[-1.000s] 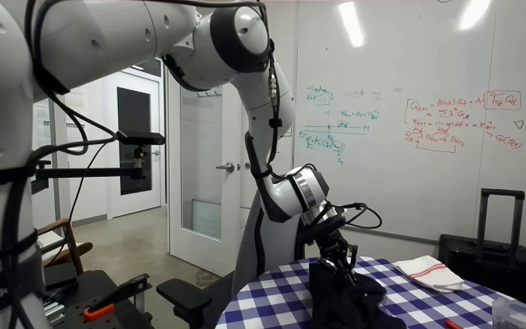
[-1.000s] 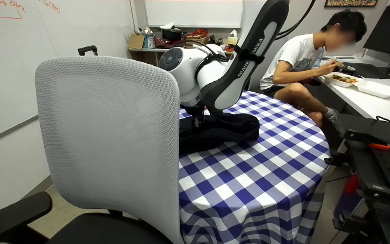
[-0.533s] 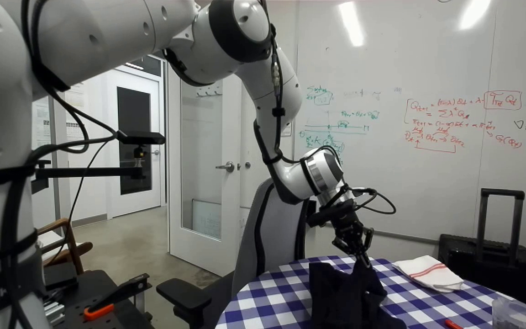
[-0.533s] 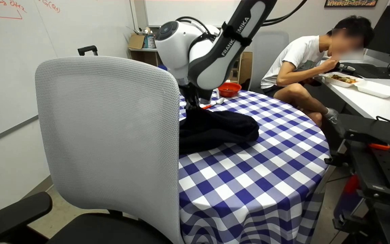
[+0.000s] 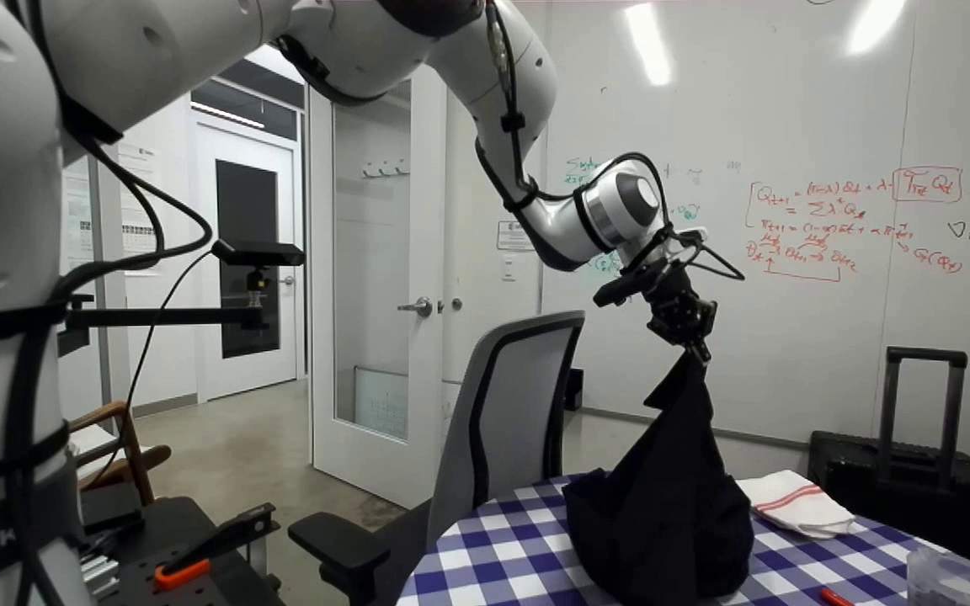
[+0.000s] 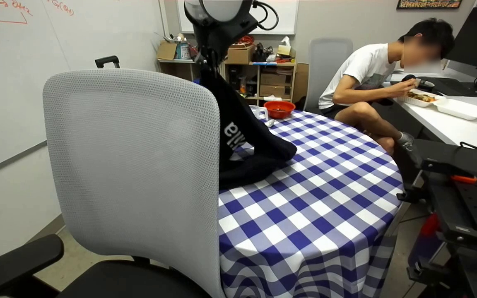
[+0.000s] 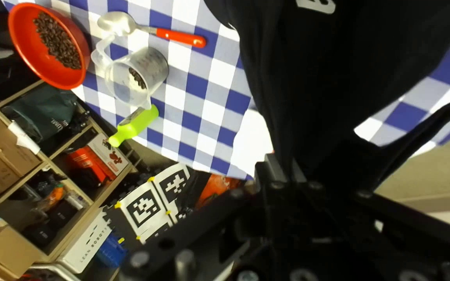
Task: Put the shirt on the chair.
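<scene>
A black shirt with white lettering shows in both exterior views [image 5: 670, 505] [image 6: 259, 136]. It hangs as a peak from my gripper, and its lower part rests on the checkered table [image 5: 485, 555]. My gripper [image 5: 698, 353] is shut on the top of the shirt, well above the table. In the wrist view the fingers [image 7: 289, 171] pinch the dark cloth of the shirt [image 7: 326, 78]. The grey mesh chair stands beside the table in both exterior views [image 5: 519, 396] [image 6: 135, 165]. Its backrest hides part of the shirt in an exterior view.
A white towel [image 5: 796, 505] lies behind the shirt. In the wrist view a red bowl [image 7: 25, 47], a spoon [image 7: 180, 38], a measuring cup [image 7: 143, 66] and a green bottle [image 7: 135, 123] are on the table. A black suitcase [image 5: 914, 488] stands behind. A person [image 6: 371, 74] sits at a desk.
My gripper has moved up from low over the table. The shirt, lying bunched before, is now pulled up into a tall peak with its lower part on the table.
</scene>
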Robot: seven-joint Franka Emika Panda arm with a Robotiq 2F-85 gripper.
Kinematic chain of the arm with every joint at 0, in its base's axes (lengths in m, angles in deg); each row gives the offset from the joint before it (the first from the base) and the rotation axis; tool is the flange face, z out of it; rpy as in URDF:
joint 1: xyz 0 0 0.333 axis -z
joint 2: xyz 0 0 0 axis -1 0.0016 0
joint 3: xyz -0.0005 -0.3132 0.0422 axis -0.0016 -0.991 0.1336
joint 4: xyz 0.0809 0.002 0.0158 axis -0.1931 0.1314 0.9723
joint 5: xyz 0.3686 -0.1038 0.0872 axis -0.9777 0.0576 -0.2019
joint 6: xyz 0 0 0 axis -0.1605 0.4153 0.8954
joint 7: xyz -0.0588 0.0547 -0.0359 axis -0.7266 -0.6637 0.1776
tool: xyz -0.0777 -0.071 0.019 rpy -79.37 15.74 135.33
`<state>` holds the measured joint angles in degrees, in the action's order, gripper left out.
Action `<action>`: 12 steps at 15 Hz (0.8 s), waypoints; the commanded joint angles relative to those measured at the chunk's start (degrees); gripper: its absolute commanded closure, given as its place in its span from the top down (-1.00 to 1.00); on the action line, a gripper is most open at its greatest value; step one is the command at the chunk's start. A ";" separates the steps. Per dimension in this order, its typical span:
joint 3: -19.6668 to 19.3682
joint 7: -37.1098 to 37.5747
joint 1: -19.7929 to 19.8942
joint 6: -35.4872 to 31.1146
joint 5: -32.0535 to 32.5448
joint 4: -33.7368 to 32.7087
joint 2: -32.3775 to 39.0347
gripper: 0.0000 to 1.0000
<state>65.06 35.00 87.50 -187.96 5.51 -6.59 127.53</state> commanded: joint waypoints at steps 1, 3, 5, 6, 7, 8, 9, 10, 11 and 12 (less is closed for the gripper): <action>-2.04 7.22 -2.66 2.60 -3.63 -3.40 -3.36 -0.97; -2.23 10.82 -3.55 3.53 -4.27 -5.01 -5.60 -0.98; -2.10 14.40 -4.20 5.36 -4.53 -7.07 -7.74 -0.98; -1.90 15.93 -4.46 6.50 -4.45 -8.05 -9.16 -0.98; -2.07 18.19 -5.00 7.21 -3.76 -9.15 -9.94 -0.98; -2.01 19.86 -5.43 8.23 -3.25 -10.13 -11.42 -0.98; -1.85 21.32 -5.78 8.84 -2.78 -11.01 -12.58 -0.98; -1.61 22.27 -6.10 9.39 -2.26 -12.00 -13.66 -0.98; -1.54 23.23 -6.66 10.00 -1.36 -13.18 -14.52 -0.98; -2.19 23.79 -7.87 10.39 -0.89 -14.21 -15.21 -0.98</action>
<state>63.91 55.64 82.05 -180.18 2.99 -17.89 114.57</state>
